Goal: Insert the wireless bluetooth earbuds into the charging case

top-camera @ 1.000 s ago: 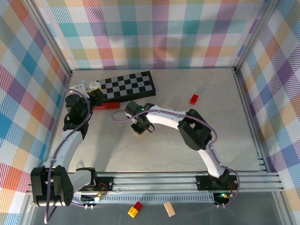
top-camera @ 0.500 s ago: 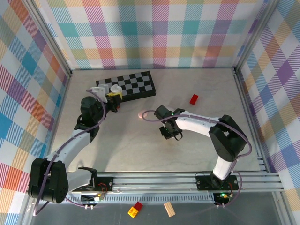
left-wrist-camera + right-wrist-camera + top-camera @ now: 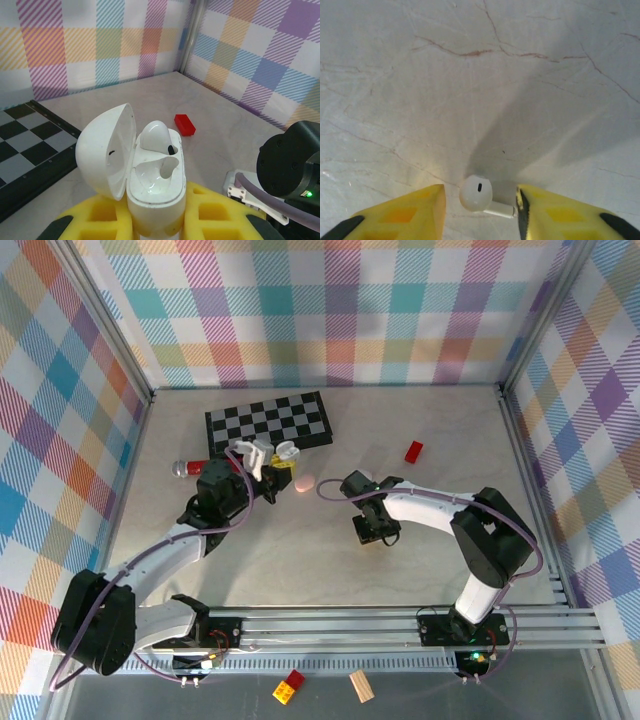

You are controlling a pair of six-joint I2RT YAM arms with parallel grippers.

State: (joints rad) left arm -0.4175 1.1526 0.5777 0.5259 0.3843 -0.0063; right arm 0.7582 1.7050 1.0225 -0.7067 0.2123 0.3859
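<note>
Pickup pending: right pincer (image 3: 479, 202) apart, astride the earbud (image 3: 475, 192)
Centre on it and close gently, lest it squirt sideways; left pincer (image 3: 152, 225) clamped on the open charging case (image 3: 152, 185).

The left gripper (image 3: 266, 460), clamped on the open charging case (image 3: 154, 192), swung from the left end of the chessboard (image 3: 270, 421) to its near edge, closer to the middle of the table. The right gripper (image 3: 376, 532) slid rightward and a little nearer the bases. Its jaws then parted around an earbud (image 3: 475, 192) lying on the table between them.
</note>
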